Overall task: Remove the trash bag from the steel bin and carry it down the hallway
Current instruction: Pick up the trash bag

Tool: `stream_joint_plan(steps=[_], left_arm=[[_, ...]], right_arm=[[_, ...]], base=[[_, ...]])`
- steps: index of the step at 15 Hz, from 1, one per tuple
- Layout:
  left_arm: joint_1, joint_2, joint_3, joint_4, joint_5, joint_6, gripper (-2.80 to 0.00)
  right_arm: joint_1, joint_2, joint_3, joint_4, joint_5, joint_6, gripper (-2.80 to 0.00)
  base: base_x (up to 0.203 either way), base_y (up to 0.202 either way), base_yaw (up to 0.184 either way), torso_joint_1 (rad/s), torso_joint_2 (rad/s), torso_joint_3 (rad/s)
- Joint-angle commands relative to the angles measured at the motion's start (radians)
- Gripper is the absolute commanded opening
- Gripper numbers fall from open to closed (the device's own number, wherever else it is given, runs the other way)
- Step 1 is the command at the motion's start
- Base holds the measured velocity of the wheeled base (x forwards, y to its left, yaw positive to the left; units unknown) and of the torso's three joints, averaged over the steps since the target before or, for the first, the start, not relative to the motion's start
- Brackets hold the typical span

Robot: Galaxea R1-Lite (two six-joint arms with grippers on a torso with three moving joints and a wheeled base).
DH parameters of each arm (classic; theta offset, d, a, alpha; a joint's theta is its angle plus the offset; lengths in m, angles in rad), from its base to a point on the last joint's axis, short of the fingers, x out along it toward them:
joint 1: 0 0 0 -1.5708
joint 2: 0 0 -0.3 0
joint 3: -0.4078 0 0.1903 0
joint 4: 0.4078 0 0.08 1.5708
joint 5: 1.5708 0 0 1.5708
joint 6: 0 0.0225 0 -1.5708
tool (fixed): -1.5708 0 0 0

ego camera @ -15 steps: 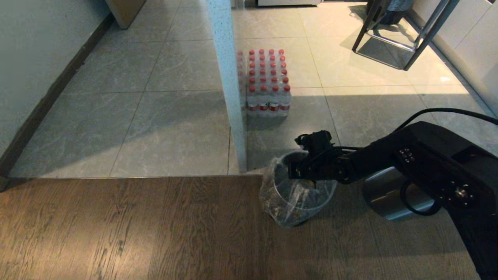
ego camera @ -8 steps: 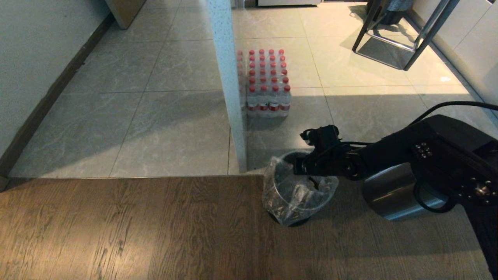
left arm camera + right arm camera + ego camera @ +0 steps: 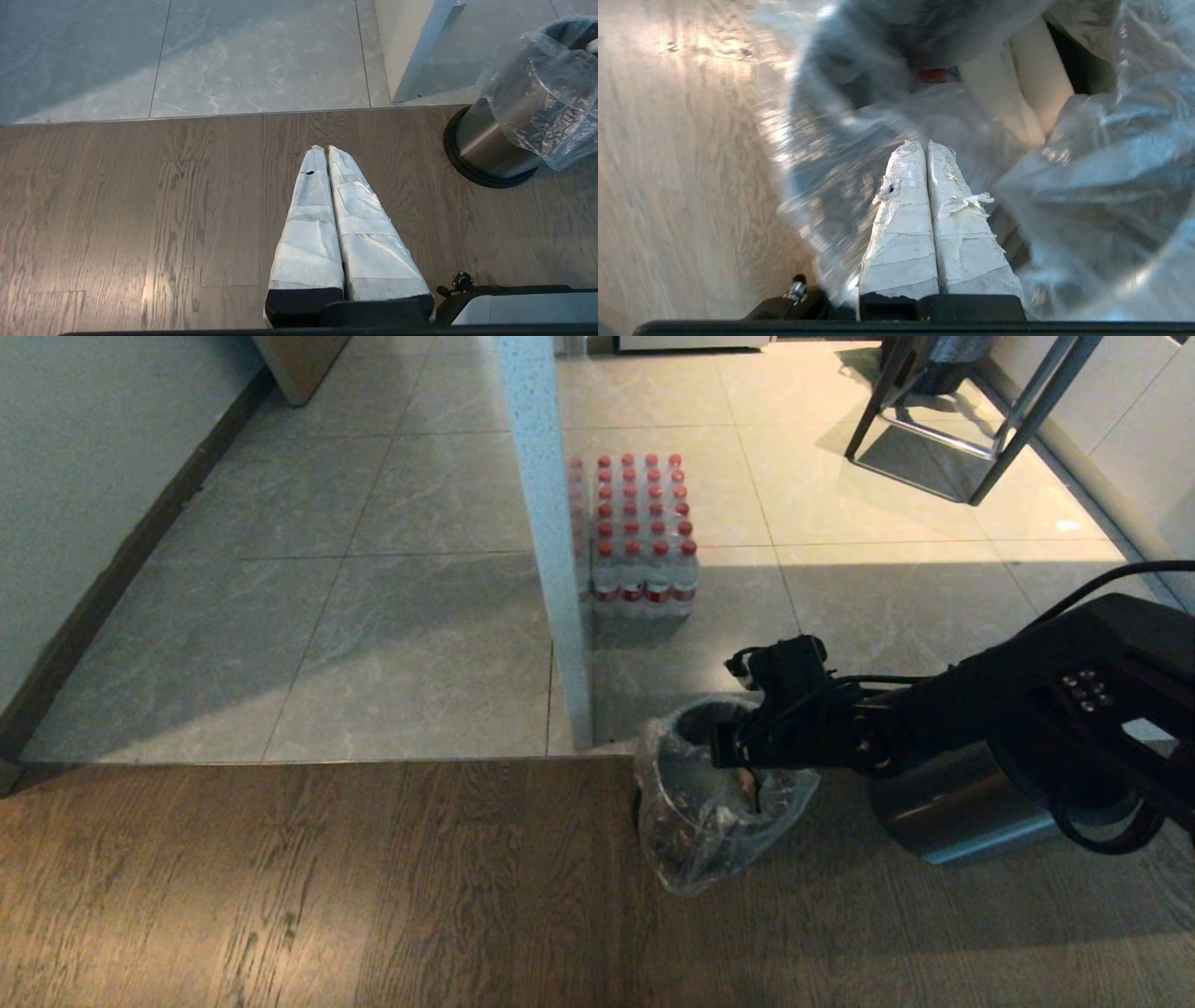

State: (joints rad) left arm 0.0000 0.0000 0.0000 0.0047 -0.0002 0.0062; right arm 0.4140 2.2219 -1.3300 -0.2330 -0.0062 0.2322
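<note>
**Q:** Position of the working arm?

**R:** Right of centre in the head view. My right gripper (image 3: pixel 738 761) reaches in from the right edge over the mouth of the steel bin (image 3: pixel 686 775). In the right wrist view my two taped fingers (image 3: pixel 901 205) lie pressed together, tips against the film of the trash bag (image 3: pixel 1087 186); whether film is pinched between them I cannot tell.

**Q:** Location of the bag and bin?

**R:** Lower centre of the head view, on the wood-plank floor (image 3: pixel 280 877), just below the seam with the tiled hallway (image 3: pixel 373 616). The clear bag (image 3: pixel 714 826) drapes over the bin's rim and down its outer wall, with pale scraps visible inside.

**Q:** Second arm?

**R:** My left gripper (image 3: pixel 327 151) appears only in the left wrist view, fingers together, above bare planks. The bin (image 3: pixel 495 140) and bag (image 3: pixel 551 107) sit at that frame's upper right.

**Q:** Surroundings?

**R:** A white partition edge (image 3: pixel 551 523) runs down the middle. The pack of red-capped bottles (image 3: pixel 639 537) stands just right of it, a metal-legged stand (image 3: pixel 962 429) at upper right, and a second steel cylinder (image 3: pixel 943 812) partly behind my arm.
</note>
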Motion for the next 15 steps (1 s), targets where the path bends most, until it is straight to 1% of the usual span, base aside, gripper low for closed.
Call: stream_joint_plan(steps=[1,3,4,6,8,10,13,15], left_arm=[[0.0,0.0,0.0,0.0,0.0,0.0,-2.8],[0.0,0.0,0.0,0.0,0.0,0.0,-2.8],[0.0,0.0,0.0,0.0,0.0,0.0,-2.8],[0.0,0.0,0.0,0.0,0.0,0.0,-2.8],[0.0,0.0,0.0,0.0,0.0,0.0,-2.8],[0.0,-0.001,0.0,0.0,0.0,0.0,-2.8],[0.0,0.0,0.0,0.0,0.0,0.0,-2.8],[0.0,0.0,0.0,0.0,0.0,0.0,-2.8]], right_arm=[[0.002,-0.051,0.031,-0.002,-0.002,-0.003,0.0],[0.008,-0.078,0.039,0.0,-0.021,-0.005,0.0],[0.009,-0.081,0.044,-0.004,-0.051,-0.01,0.0],[0.007,-0.092,0.054,0.006,-0.1,-0.052,0.0],[0.006,-0.091,0.071,0.004,-0.101,-0.093,0.0],[0.005,-0.083,0.087,0.006,-0.104,-0.173,0.0],[0.006,-0.044,0.077,0.018,-0.095,-0.198,0.0],[0.006,-0.022,0.072,0.011,-0.096,-0.236,0.0]], base=[[0.0,0.0,0.0,0.0,0.0,0.0],[0.0,0.0,0.0,0.0,0.0,0.0],[0.0,0.0,0.0,0.0,0.0,0.0],[0.0,0.0,0.0,0.0,0.0,0.0],[0.0,0.0,0.0,0.0,0.0,0.0],[0.0,0.0,0.0,0.0,0.0,0.0],[0.0,0.0,0.0,0.0,0.0,0.0],[0.0,0.0,0.0,0.0,0.0,0.0]])
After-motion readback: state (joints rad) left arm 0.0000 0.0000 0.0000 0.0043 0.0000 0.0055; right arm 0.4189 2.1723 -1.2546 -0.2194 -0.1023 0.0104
